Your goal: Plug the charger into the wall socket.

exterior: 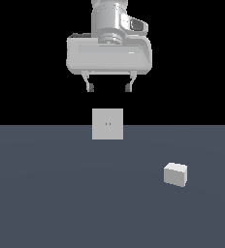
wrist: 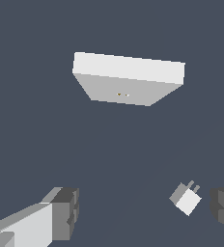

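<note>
Hovering high over a bare grey floor (exterior: pixel 46 193), our gripper (exterior: pixel 109 87) hangs wide open, holding nothing. The socket (exterior: pixel 107 124) stands upright beneath. The charger (exterior: pixel 175 174) lies well apart toward the exterior view's right, prongs aimed obliquely.
</note>
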